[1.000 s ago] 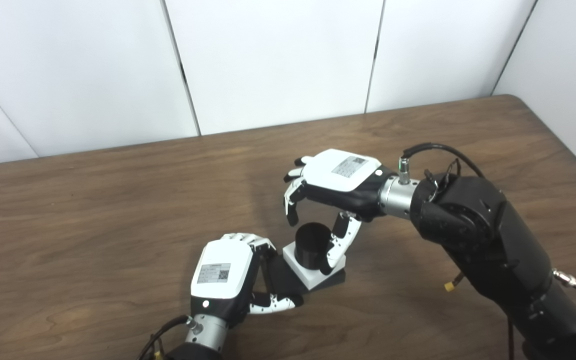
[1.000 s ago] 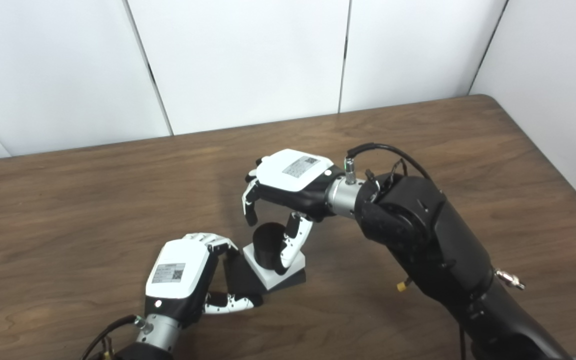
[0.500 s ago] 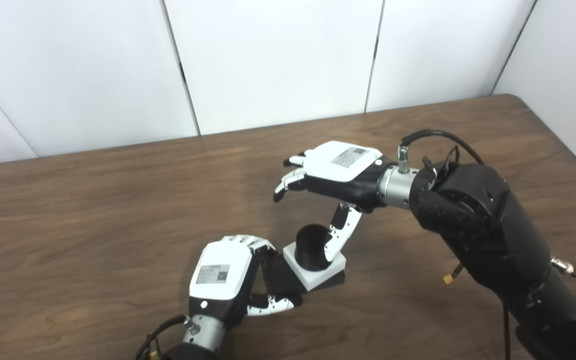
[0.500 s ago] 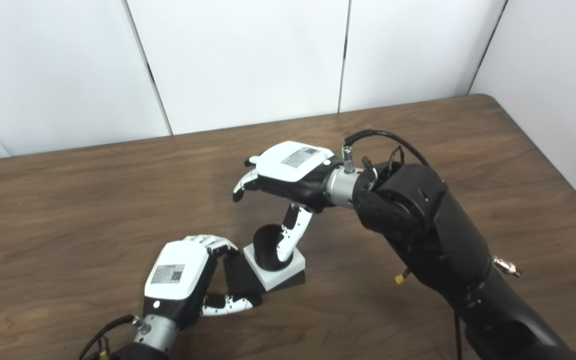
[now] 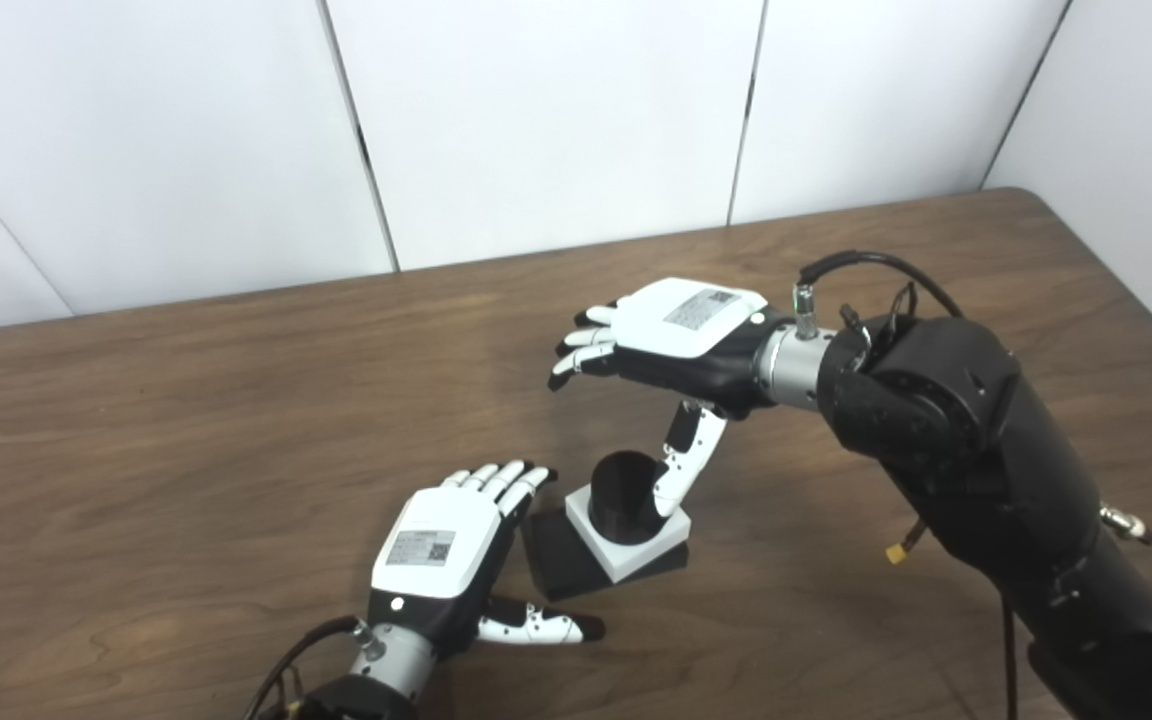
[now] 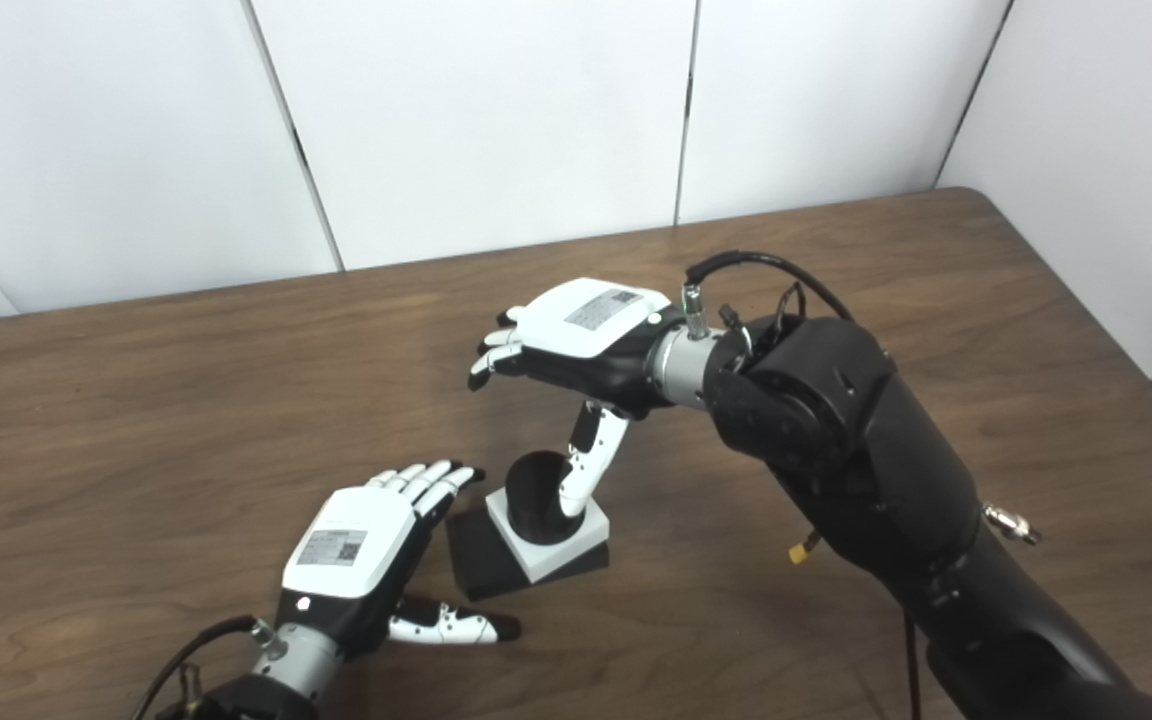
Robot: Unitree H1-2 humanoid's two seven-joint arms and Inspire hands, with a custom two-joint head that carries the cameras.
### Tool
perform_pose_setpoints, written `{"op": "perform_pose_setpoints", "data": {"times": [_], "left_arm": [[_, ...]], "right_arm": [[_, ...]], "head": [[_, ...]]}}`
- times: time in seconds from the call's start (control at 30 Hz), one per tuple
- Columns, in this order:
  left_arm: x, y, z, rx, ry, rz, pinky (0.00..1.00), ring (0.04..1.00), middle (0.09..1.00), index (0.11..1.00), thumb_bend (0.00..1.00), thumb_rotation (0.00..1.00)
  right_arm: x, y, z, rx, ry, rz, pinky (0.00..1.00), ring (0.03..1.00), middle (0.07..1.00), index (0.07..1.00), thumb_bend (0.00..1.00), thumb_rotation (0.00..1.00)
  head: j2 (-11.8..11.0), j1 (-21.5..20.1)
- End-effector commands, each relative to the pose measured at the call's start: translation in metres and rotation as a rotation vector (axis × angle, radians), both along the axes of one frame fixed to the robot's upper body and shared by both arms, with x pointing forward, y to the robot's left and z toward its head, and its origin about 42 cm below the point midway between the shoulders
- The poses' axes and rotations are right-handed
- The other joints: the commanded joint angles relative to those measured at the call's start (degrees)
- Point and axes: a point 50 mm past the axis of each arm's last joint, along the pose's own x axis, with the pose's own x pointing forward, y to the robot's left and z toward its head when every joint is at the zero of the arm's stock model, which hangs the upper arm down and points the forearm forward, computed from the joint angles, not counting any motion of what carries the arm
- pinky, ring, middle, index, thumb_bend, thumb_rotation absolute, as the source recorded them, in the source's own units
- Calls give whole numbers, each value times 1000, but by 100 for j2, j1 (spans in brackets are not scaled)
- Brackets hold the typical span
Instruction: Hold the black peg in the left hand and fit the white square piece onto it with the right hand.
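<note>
From my remote station: nearest the camera, at 7 o'clock, my left hand (image 5: 436, 555) lies flat and spread on the table (image 5: 186, 430), fingers extended, thumb out to 3 o'clock, holding nothing. Just beyond its fingertips the black peg (image 5: 624, 484) stands upright through the white square piece (image 5: 636, 540), which sits on the peg's square black base (image 5: 558, 562); the assembly rests on the table, free of either hand. Farther back, toward 1 o'clock, my right hand (image 5: 671, 335) hovers above it, fingers spread wide and empty, thumb pointing down beside the peg; contact I cannot tell.
</note>
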Motion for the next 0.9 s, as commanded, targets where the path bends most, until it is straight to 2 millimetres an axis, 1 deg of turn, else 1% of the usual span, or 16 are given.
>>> {"op": "perform_pose_setpoints", "data": {"times": [0.0,0.07,0.17,0.33,0.37,0.47,0.53,0.63,0.67,0.7,0.73,0.77,0.8,0.83,0.87], "left_arm": [[-3,16,-4,30,69,15,885,917,942,938,1000,655],[-4,21,2,16,56,18,891,926,950,968,1000,636],[-6,31,11,-12,41,19,875,915,943,968,1000,612],[-7,46,27,-111,60,36,878,911,940,955,1000,623],[-7,50,31,-149,57,48,869,904,933,956,1000,645],[-5,60,42,-237,42,90,852,899,933,963,1000,662],[-6,67,49,-305,30,143,811,900,935,966,1000,657],[-7,78,52,-426,-20,213,737,883,932,957,1000,649],[-8,81,51,-478,-33,237,727,881,931,948,1000,634],[-9,84,50,-532,-55,261,737,888,935,942,1000,629],[-10,86,50,-577,-77,281,801,906,933,926,1000,648],[-11,88,48,-630,-97,291,836,914,929,917,978,649],[-12,89,46,-686,-106,301,844,915,928,915,970,648],[-13,90,45,-732,-107,309,873,923,935,922,921,666],[-13,91,42,-773,-102,316,881,925,939,927,895,684]], "right_arm": [[5,-2,18,18,-64,-17,1000,1000,937,857,1000,454],[6,-2,18,25,-65,-18,1000,1000,933,854,1000,455],[6,-4,17,31,-63,-18,1000,1000,931,851,1000,461],[8,-9,17,56,-42,-34,1000,1000,928,849,1000,464],[9,-11,17,79,-21,-44,1000,1000,928,850,1000,460],[11,-20,17,151,36,-77,1000,1000,936,863,1000,467],[11,-30,17,206,68,-99,992,1000,943,883,1000,491],[10,-44,14,327,113,-139,947,1000,951,904,1000,518],[10,-48,10,376,124,-151,928,1000,952,907,1000,529],[8,-55,2,444,128,-166,918,1000,953,914,1000,552],[6,-61,-5,505,129,-188,910,988,957,941,1000,625],[3,-66,-12,559,127,-217,913,985,965,958,1000,675],[0,-72,-21,615,125,-244,913,985,967,962,1000,686],[-4,-77,-28,659,121,-263,931,991,983,980,1000,751],[-7,-81,-35,702,119,-280,937,993,989,987,990,794]], "head": [[-1,33],[0,51],[-1,69],[-20,117],[-32,132],[-57,152],[-57,152],[-72,145],[-72,145],[-72,145],[-83,129],[-87,131],[-87,131],[-87,131],[-88,83]]}}
